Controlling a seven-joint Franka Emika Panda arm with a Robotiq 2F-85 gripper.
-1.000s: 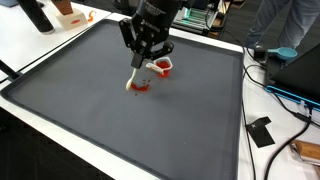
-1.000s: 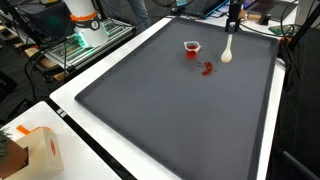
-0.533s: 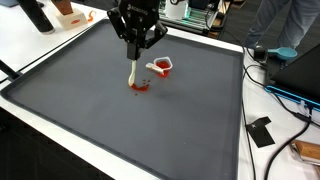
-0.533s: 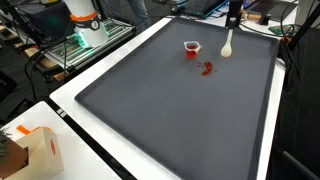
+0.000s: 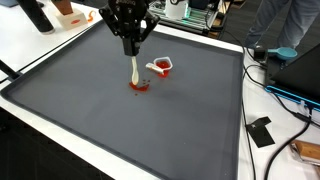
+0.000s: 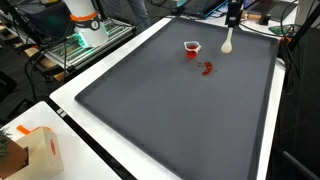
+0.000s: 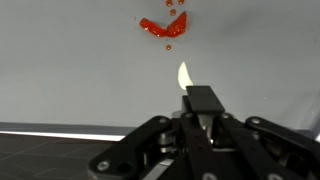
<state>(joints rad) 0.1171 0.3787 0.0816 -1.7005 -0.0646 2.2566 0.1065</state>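
My gripper point(image 5: 133, 50) is shut on the handle of a white spoon point(image 5: 135, 72), which hangs bowl down above the dark grey mat point(image 5: 90, 110). Off to the side of the spoon's bowl is a small spill of red bits point(image 5: 140, 87). Lying to the side of the spill is a small white cup point(image 5: 162, 67) with red contents. In an exterior view the gripper point(image 6: 232, 24) holds the spoon point(image 6: 227, 43) near the mat's far edge, beside the cup point(image 6: 192, 47) and the spill point(image 6: 206, 69). In the wrist view the spoon's tip point(image 7: 184, 75) sticks out past the fingers point(image 7: 203, 100), and the spill point(image 7: 163, 28) lies beyond it.
A white table rim point(image 5: 40, 125) surrounds the mat. Cables point(image 5: 290, 95) and a black flat object point(image 5: 260, 131) lie off one side. A cardboard box point(image 6: 35, 150) sits near the front corner. A wire rack point(image 6: 85, 40) stands beyond the mat.
The gripper has barely moved, and the spoon's bowl still hangs above the mat. The cup and spill have not moved.
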